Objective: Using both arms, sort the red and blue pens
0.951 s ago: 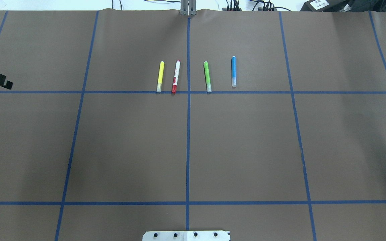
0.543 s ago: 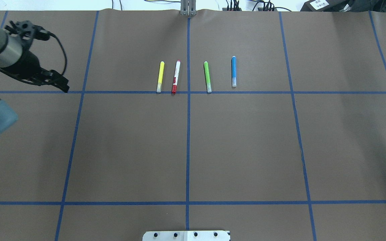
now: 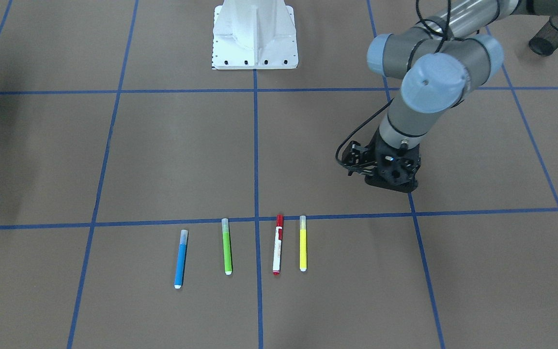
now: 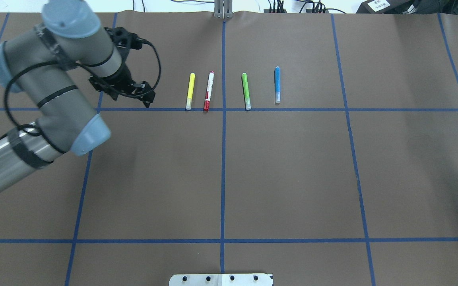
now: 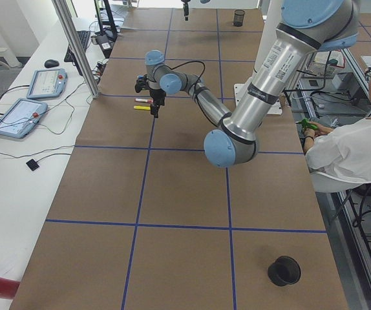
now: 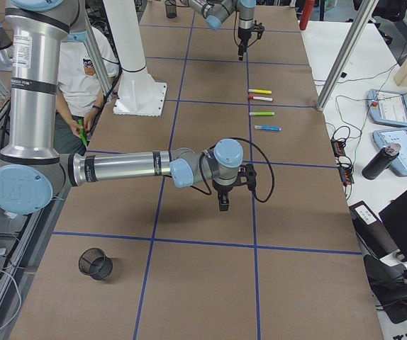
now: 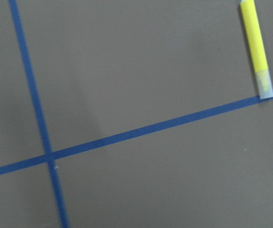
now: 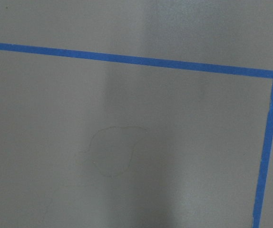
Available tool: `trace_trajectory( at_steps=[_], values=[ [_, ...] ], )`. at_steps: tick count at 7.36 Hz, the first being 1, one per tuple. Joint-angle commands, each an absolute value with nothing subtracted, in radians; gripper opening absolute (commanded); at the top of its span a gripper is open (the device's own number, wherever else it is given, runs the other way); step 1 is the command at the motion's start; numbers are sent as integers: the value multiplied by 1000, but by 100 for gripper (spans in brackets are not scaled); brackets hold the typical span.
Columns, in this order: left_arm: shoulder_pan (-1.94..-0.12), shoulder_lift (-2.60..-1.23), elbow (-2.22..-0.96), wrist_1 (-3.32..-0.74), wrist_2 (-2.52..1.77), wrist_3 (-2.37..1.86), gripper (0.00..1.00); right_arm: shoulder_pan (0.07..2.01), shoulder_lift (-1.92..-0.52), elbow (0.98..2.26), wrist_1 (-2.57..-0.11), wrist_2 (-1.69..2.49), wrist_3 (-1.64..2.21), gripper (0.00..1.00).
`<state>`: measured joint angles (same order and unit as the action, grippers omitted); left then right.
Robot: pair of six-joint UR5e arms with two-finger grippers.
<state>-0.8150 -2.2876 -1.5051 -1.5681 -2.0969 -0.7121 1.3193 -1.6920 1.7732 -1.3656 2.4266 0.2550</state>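
Heads up, your left hand [image 4: 146,100] just swung in from the worktop [image 4: 292,178] edge and now sits near the yellow pen [image 4: 190,90], red pen [image 4: 208,91] just past it, blue pen [image 4: 277,84] further right, both untouched. Can't tell if that hand's spread or pressed together.

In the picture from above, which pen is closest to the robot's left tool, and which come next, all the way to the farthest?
Starting from the left tool:
1. yellow marker, just to the tool's right.
2. red pen, right beside the yellow one.
3. green marker, further right.
4. blue pen, farthest right of the row.
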Motion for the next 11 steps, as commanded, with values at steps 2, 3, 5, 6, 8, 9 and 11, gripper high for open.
trace_trajectory(
  at_steps=[2,3,5,6,8,9,11],
  values=[
    [-764,-2592,-1098,-1621,-2059,-634,93,1319,-1692,1773,-1367,2428,256,100],
    [-737,-2743,-883,-1627,-1977,-593,93,1319,-1692,1775,-1367,2431,258,100],
    [-727,-2812,-688,-1783,-1942,-581,86,1319,-1692,1775,-1365,2431,258,100],
    [-724,-2853,-589,-1849,-1898,-584,81,1319,-1692,1775,-1367,2433,259,100],
    [-726,-2859,-574,-1893,-1896,-606,76,1318,-1694,1775,-1365,2433,259,100],
    [-726,-2861,-566,-1920,-1896,-617,76,1318,-1694,1775,-1365,2433,259,100],
    [-724,-2861,-531,-1998,-1896,-646,73,1318,-1695,1773,-1367,2433,259,100]
  ],
)
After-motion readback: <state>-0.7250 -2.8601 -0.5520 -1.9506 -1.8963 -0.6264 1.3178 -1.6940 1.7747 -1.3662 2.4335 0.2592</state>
